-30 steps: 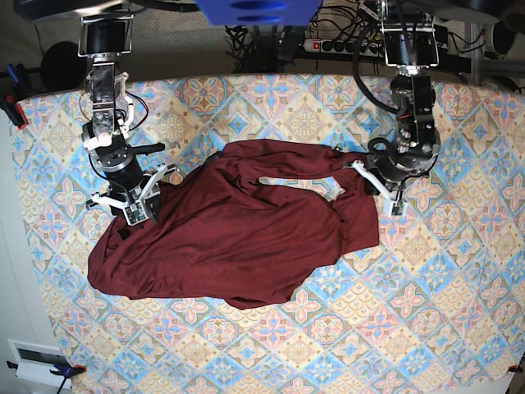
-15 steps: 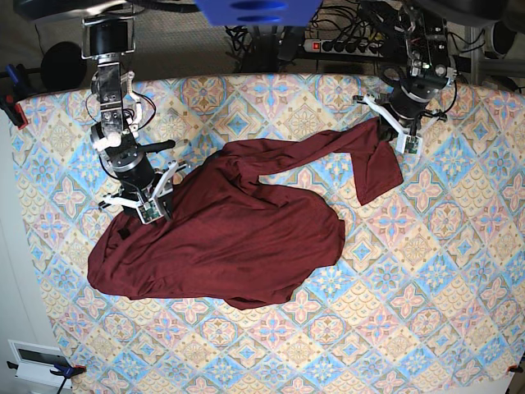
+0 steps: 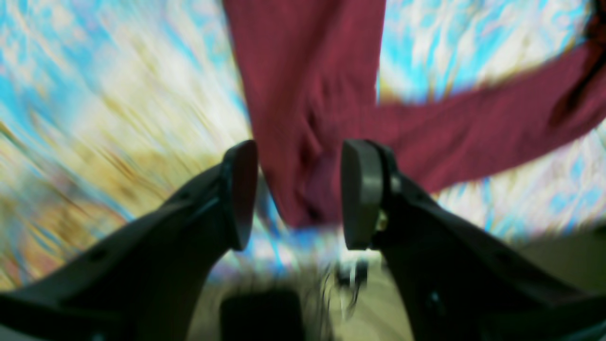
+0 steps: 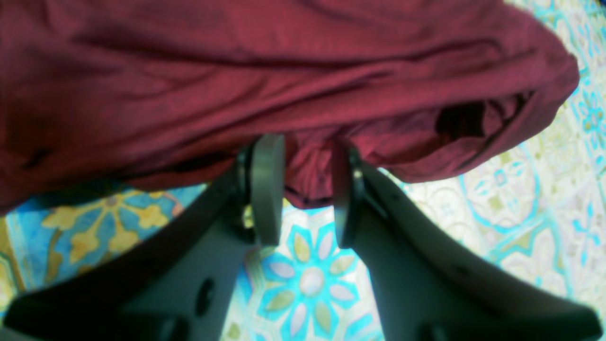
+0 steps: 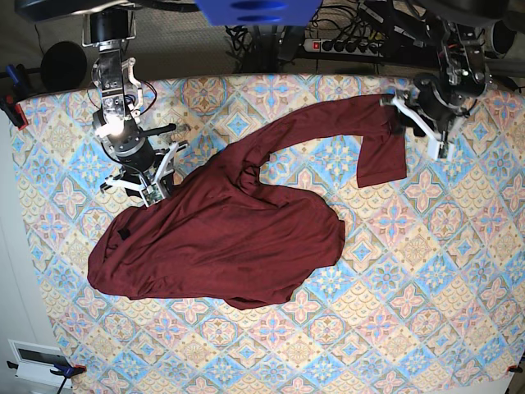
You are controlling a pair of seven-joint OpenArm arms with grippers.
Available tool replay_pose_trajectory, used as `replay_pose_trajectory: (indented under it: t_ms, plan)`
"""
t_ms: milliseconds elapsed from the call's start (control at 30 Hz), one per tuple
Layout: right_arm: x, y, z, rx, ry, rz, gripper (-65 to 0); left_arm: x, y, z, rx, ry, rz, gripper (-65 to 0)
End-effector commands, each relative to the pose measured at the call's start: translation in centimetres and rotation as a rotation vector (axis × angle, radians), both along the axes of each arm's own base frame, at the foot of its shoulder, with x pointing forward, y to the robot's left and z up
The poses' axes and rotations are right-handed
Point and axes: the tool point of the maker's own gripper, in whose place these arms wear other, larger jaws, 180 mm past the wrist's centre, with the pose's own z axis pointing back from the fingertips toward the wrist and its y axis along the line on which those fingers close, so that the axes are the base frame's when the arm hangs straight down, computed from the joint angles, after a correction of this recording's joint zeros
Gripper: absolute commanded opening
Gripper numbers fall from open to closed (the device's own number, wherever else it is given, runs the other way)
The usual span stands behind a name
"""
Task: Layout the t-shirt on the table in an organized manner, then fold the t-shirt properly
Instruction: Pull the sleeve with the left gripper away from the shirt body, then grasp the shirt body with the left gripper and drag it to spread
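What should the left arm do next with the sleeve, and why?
Probably lift the left gripper clear and pull back: its jaws stand apart with the t-shirt sleeve loose below them, drawn out toward the table edge. The right gripper is open above a fold at the other side, so the body looks ready for spreading.

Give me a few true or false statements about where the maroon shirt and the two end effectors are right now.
1. The maroon long-sleeved shirt lies folded in a neat rectangle. False: it is spread out and rumpled.
2. One sleeve stretches toward the left end effector. True.
3. The right end effector has shirt fabric between its fingers. False: the shirt lies below them.
4. The left end effector's fingers are pressed together. False: they stand apart.
5. The patterned tablecloth is plain white. False: it has pastel floral tiles.
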Motion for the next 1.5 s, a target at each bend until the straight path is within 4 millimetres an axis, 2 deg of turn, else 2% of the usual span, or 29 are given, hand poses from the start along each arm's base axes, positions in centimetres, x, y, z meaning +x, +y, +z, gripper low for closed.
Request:
replay_pose_trajectory:
  t_ms: [0,133,233,367,467,633,767,867,967,1133,1200,1300,1467]
  plan:
    - [1.5,0.5,2.7,0.049,-0.089,0.008,-48.7,0.7,0.0,1.1,-0.017,-0.042,0.004,-36.1]
    - [2.1,0.9,3.0,0.205,-0.074,-0.024,-48.7,2.3,2.2,2.6,-0.014,-0.106,0.086,-36.3]
    - [3.3,-1.4,3.2,0.280,-0.078,-0.106,-48.6,3.6,2.4,3.4,-0.021,-0.143,0.098,-36.2]
    - [2.9,-3.1,1.1,0.317,-0.026,-0.171,-48.4,3.9,2.4,3.5,-0.021,-0.150,0.100,-36.2]
    - [2.6,-3.6,-0.2,0.323,0.007,-0.192,-45.2,4.0,2.4,3.5,-0.021,-0.152,0.099,-36.2]
    - [2.4,-3.5,-0.8,0.325,0.023,-0.195,-40.5,4.0,2.3,3.5,-0.022,-0.153,0.098,-36.2]
    - [2.3,-3.5,-1.2,0.321,0.033,-0.196,-40.5,3.9,2.4,3.2,-0.026,-0.144,0.102,-36.2]
    - [1.6,-4.0,-3.0,0.323,0.082,-0.218,-40.7,3.9,2.4,3.2,-0.026,-0.143,0.102,-36.2]
    - [1.0,-3.5,-4.0,0.330,0.117,-0.188,-45.7,3.9,2.4,3.2,-0.026,-0.143,0.102,-36.2]
    - [1.0,-2.6,-3.3,0.342,0.107,-0.120,-64.1,3.9,2.4,3.2,-0.026,-0.143,0.102,-36.2]
    - [1.5,-2.9,-1.8,0.341,0.065,-0.110,-64.5,3.9,2.4,3.2,-0.026,-0.144,0.103,-36.2]
    - [1.9,-4.8,1.0,0.333,-0.015,-0.117,-65.0,4.3,2.4,3.5,-0.027,-0.157,0.102,-36.2]
    - [-0.7,-8.6,1.7,0.301,-0.037,-0.190,-65.0,4.5,2.4,3.6,-0.028,-0.163,0.103,-36.2]
